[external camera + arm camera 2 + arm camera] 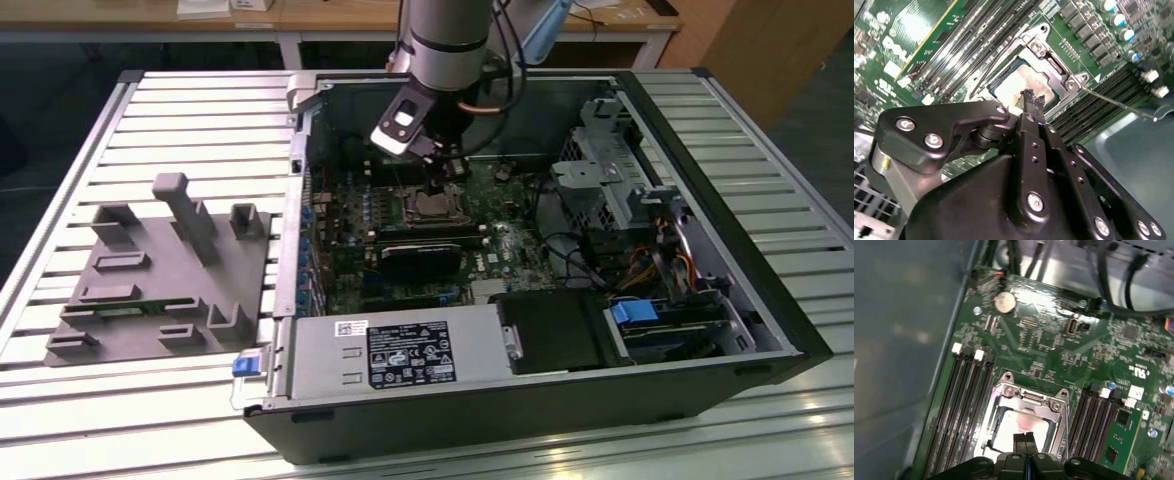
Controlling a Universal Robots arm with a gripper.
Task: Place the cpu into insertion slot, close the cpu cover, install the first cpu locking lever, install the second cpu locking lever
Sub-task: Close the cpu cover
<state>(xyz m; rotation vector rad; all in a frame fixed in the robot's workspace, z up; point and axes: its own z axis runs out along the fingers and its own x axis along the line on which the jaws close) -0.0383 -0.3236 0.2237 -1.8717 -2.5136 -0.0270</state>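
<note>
Pincer (439,186) of mine hangs low inside the open computer case (694,330) in the exterior view, straight over the insertion slot (430,208) on the green circuit board (514,250). The case lies on a slatted table (174,110), with a grey fixture block (160,275) on the table at the exterior view's left, well apart from the case.

In the second wrist view, my pincer (1032,101) is narrow, its two black fingertips pressed together with nothing between them. Their ends sit over the cpu (1016,82), near the edge of its pale metal top; I cannot tell whether they touch it. The cpu lies flat in the slot, and the cpu cover (1054,67) is down around it, so the chip shows through the cover's window. A thin wire lever (1119,102) sticks out from the socket's corner across the long memory slots (1094,107).

In the first wrist view, the pincer (1025,438) again shows only a thin seam between its fingers, above the cpu (1016,422) framed by the cover (1026,397). Memory slots (961,405) flank the socket on both sides, and a round coin battery (1004,301) sits further up the board.
</note>
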